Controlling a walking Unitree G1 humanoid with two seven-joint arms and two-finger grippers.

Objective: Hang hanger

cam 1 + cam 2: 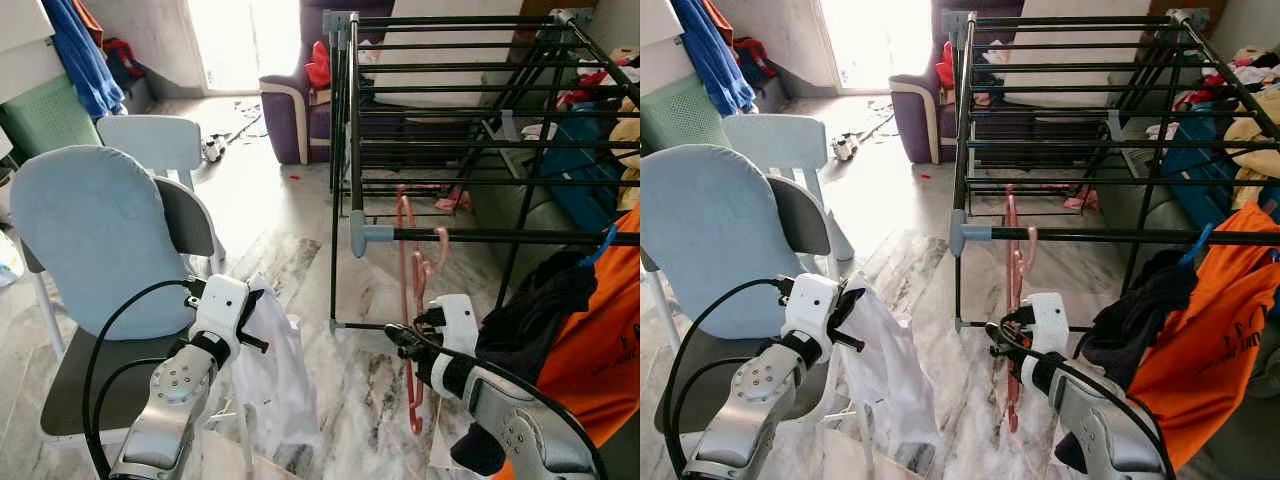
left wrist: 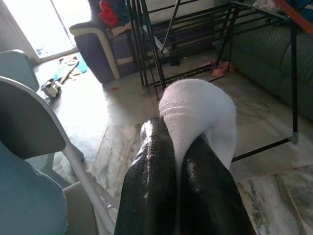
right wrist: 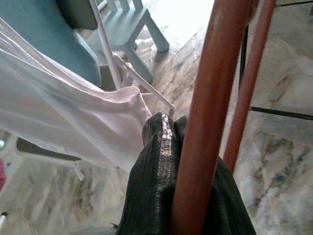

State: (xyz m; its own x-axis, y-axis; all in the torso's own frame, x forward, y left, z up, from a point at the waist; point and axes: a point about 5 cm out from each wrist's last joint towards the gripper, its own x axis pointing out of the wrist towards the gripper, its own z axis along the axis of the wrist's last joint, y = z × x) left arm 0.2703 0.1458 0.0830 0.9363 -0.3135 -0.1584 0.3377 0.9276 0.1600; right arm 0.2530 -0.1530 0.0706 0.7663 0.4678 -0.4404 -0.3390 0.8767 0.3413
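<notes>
A pink hanger (image 1: 406, 262) is held up near the lower front rail of the black drying rack (image 1: 500, 236), and its hook is in front of that rail. My right gripper (image 1: 397, 337) is shut on the hanger's lower part. The right wrist view shows the pink hanger rod (image 3: 210, 98) pinched against a black finger (image 3: 156, 186). My left gripper (image 1: 256, 318) is held up in front of the blue chair, shut on a white garment (image 1: 278, 375) that drapes down from it. In the left wrist view, white cloth (image 2: 198, 110) bulges out between the closed fingers (image 2: 151, 181).
A blue padded chair (image 1: 95, 240) stands close on the left, with a small pale chair (image 1: 150, 140) behind it. An orange garment (image 1: 595, 340) and a dark garment (image 1: 540, 300) hang on the rack at the right. A purple sofa (image 1: 288, 110) stands beyond, on a marble floor.
</notes>
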